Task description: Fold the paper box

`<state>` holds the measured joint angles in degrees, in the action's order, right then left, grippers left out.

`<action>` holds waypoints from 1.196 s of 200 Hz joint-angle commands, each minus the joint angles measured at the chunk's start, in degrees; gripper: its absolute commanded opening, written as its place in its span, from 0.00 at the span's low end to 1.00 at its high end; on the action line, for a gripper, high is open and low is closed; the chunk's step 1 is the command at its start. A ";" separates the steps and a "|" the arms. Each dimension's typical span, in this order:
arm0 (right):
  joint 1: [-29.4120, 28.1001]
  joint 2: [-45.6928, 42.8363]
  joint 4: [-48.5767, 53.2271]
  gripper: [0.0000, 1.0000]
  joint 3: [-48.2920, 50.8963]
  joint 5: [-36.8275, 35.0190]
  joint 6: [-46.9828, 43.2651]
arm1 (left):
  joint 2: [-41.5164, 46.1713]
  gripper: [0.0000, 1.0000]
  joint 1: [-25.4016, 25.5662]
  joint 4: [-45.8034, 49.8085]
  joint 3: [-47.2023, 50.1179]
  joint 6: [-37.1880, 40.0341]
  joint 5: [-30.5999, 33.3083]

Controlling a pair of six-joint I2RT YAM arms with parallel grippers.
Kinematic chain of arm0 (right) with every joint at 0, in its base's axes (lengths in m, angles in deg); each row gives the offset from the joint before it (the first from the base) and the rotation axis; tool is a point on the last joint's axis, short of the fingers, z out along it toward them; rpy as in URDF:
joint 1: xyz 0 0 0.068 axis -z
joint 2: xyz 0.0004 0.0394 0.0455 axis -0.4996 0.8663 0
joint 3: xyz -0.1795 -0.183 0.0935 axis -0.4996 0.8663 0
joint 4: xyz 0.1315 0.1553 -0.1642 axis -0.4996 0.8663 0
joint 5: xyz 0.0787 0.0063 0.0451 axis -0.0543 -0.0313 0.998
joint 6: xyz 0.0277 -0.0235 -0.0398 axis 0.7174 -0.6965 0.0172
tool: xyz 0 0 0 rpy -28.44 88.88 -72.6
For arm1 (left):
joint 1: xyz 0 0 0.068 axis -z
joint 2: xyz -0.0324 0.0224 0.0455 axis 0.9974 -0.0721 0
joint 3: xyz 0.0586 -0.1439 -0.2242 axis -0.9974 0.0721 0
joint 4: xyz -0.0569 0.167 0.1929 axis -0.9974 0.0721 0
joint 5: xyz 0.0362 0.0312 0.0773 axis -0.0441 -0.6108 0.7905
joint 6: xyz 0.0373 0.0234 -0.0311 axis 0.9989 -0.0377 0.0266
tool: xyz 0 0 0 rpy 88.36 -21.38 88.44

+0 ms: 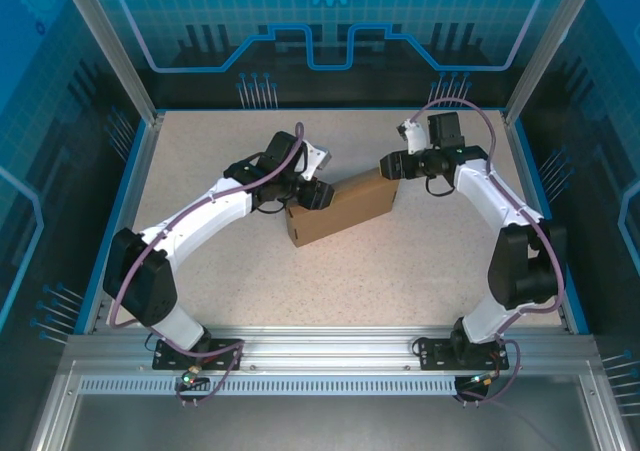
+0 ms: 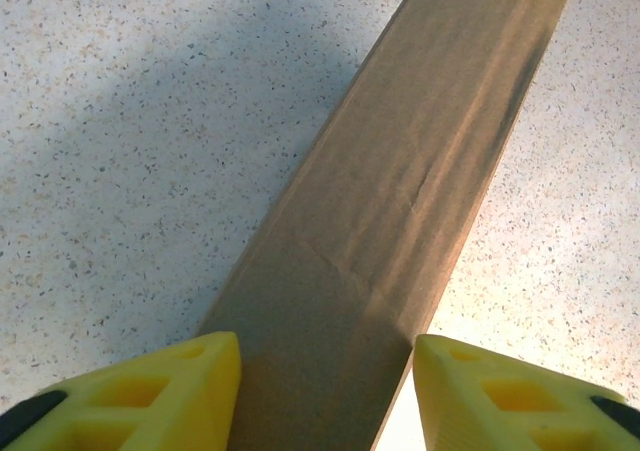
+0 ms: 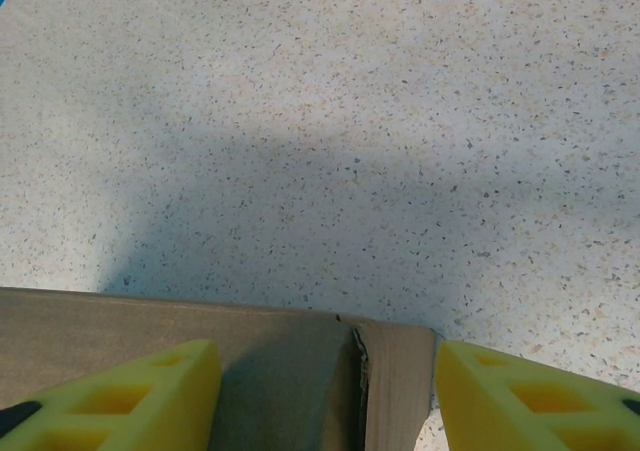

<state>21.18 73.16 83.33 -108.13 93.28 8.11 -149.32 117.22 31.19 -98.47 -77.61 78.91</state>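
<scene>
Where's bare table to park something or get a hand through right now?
Widest: the table strip between the paper box and the near rail. Also the far band between box and back wall. Crowded: centre, with the left pincer and right pincer at the box's ends.

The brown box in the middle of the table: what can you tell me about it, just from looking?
The paper box is plain brown cardboard, folded into a long, shallow block lying diagonally on the speckled table. Its matte surface shows faint creases, and one end a flap seam. The left gripper straddles its near-left end, the right gripper its far-right end; whether they squeeze it is unclear.
</scene>
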 commanded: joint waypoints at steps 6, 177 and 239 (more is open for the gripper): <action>0.93 -0.02 1.94 0.57 3.40 -0.08 0.39 | 2.87 0.57 0.23 1.46 1.41 0.15 1.00; 0.90 -0.72 -0.67 0.54 7.09 0.60 0.03 | 20.43 0.71 -11.94 -16.72 26.77 -32.46 -4.27; 0.87 -0.80 -0.49 0.54 6.93 0.35 0.01 | 20.60 0.59 -11.71 -21.85 33.43 -37.27 -6.61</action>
<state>21.42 71.52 76.83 -103.26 94.74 8.99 -129.69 105.53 11.54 -68.60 -111.49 74.52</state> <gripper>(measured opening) 0.539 0.627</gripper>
